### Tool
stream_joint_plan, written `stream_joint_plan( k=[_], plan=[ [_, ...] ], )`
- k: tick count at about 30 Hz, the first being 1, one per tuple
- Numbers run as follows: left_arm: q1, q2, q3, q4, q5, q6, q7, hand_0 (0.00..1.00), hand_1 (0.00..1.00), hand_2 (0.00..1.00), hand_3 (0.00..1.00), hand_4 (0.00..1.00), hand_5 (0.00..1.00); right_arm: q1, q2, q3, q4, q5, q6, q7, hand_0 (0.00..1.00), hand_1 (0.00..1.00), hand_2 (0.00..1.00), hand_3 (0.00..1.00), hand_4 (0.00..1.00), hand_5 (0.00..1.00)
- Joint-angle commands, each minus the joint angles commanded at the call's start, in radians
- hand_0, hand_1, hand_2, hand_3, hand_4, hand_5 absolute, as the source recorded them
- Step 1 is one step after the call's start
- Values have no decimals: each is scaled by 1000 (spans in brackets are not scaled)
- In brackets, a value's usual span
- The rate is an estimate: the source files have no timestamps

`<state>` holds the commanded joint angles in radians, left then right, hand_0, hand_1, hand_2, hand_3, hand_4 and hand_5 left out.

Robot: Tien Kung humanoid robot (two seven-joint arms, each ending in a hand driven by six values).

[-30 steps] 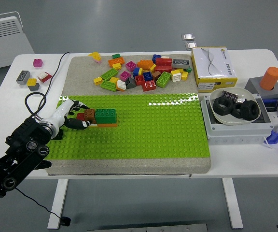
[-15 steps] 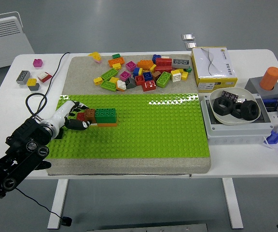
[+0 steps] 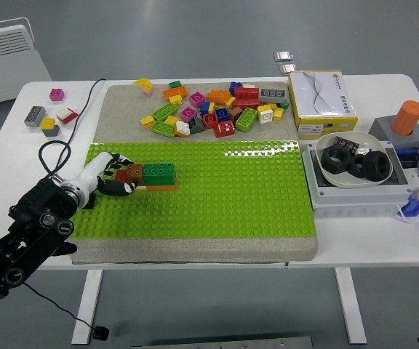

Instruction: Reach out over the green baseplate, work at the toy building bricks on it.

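The green baseplate (image 3: pixel 217 189) lies on a grey mat in the middle of the table. On its left part stands a small brick stack: a dark green brick (image 3: pixel 159 172) on an orange one (image 3: pixel 163 187), with a brown brick (image 3: pixel 134 173) and a red brick (image 3: pixel 122 175) at its left end. My left hand (image 3: pixel 115 177) reaches in from the lower left and its fingers are curled around the red and brown end of the stack. The right arm is out of view.
A pile of loose coloured bricks (image 3: pixel 213 109) lies on the grey mat behind the baseplate. A white box (image 3: pixel 322 102) and a grey tray with a bowl of black rings (image 3: pixel 355 163) stand at the right. A few loose bricks (image 3: pixel 49 116) and a black cable (image 3: pixel 57 149) lie at the left.
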<state>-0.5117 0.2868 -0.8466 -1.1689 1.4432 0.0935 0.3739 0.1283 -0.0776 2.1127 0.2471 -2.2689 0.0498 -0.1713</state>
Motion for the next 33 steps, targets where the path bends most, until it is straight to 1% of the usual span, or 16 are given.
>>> stream_joint_plan(
  k=[3,4,9,10,15,16,33],
  plan=[
    [1,0,-1,0,0,-1,-1,865,905,857,588,499,2,-1,0,-2,1,0,0,-1,512,679,643,724,794,786],
    [1,0,-2,0,0,-1,-1,866,904,859,628,522,2,-1,0,-2,1,0,0,-1,512,679,644,723,794,785],
    [1,0,-1,-1,0,-6,-2,866,904,859,628,522,2,-2,1,-2,1,0,0,-1,512,679,644,723,794,785],
    [1,0,-1,0,0,-7,-2,866,906,865,642,546,2,-2,1,-2,1,0,1,-1,512,679,643,723,793,784],
    [1,1,1,0,-1,-11,0,866,906,865,642,546,2,-2,2,-1,1,0,0,-2,512,679,643,723,793,784],
    [1,1,1,-1,-1,-11,0,866,907,865,649,570,2,-2,2,-1,1,0,1,-2,512,679,644,721,793,783],
    [-1,-1,-5,6,-2,-13,1,866,909,868,657,590,2,-2,2,1,3,0,2,-3,512,678,643,718,795,787]
  ],
)
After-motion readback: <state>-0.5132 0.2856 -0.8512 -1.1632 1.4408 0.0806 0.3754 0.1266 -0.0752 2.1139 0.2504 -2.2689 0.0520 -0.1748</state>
